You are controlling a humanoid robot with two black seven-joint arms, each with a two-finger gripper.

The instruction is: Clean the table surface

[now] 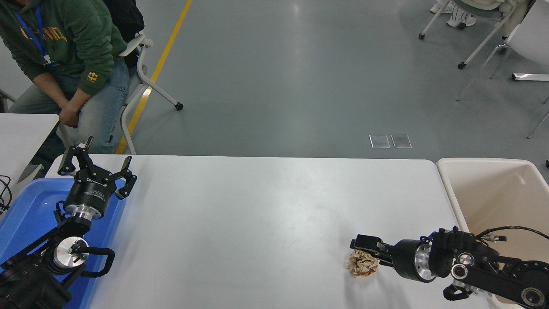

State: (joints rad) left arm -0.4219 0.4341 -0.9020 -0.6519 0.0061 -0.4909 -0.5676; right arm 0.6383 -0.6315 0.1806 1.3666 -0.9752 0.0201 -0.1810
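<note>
The table surface [257, 214] is a wide white tabletop. A crumpled brown paper ball [363, 266] lies on it near the front right. My right gripper [358, 255] reaches in from the right and sits low over the ball. Its near finger [364, 242] crosses in front of the ball's far part, and the other finger is mostly hidden behind that finger. The jaws look open around the ball. My left gripper [95, 165] is parked open at the lower left, above the blue tray.
A blue plastic tray [25, 210] sits at the table's left end. A beige bin [448, 193] stands off the right end. A seated person [64, 56] is at the far left beside a smaller white table corner [21, 128]. Chairs stand at the far right.
</note>
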